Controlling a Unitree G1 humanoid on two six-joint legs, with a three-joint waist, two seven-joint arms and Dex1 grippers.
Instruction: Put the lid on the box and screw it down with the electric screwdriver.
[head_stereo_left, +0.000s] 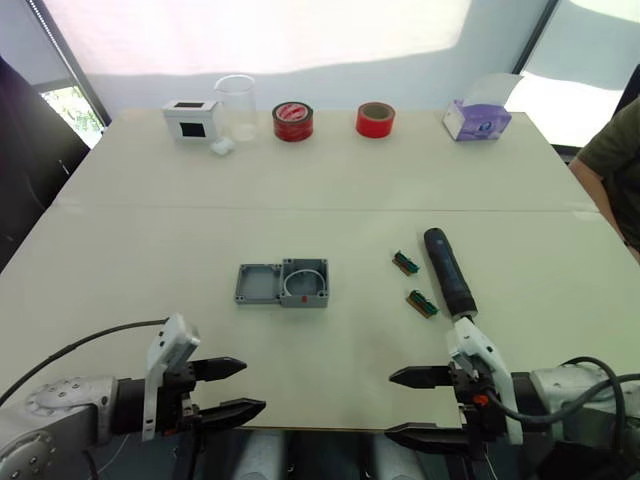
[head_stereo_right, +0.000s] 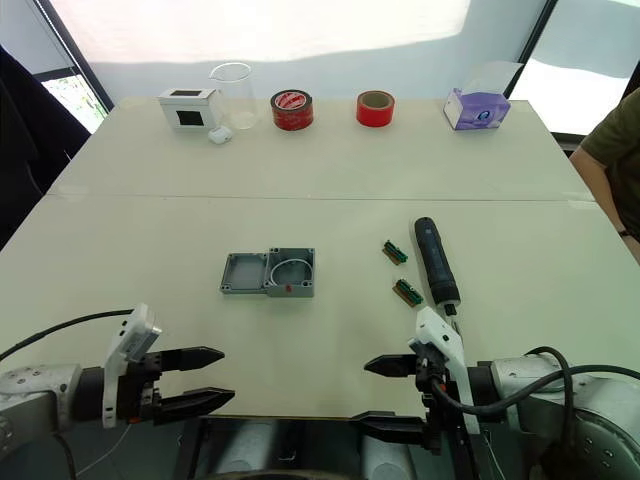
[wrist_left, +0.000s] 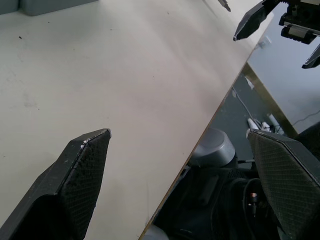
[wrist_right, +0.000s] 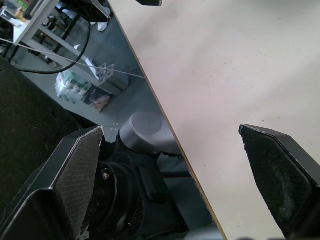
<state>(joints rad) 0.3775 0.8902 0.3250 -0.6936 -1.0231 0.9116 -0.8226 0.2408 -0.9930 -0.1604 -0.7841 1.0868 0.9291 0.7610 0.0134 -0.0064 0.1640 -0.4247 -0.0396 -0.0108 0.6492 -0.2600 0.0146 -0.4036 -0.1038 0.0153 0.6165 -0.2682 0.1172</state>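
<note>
Beside the box (head_stereo_left: 305, 283), the lid (head_stereo_left: 257, 284) is lying off, touching it. The electric screwdriver (head_stereo_left: 448, 271) is waiting untouched. Left gripper (head_stereo_left: 232, 389) and right gripper (head_stereo_left: 419, 406) are hanging wide apart, empty. Nothing is done yet.

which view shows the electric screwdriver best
The left eye view: the electric screwdriver lies whole on the table, its bit end toward the right gripper. The right eye view shows it about as fully. The left wrist view catches what may be its bit tip at the frame edge.

Grey lid (head_stereo_left: 257, 284) flat, touching open box (head_stereo_left: 305, 283) — black electric screwdriver (head_stereo_left: 448, 271) lying well right.
</note>
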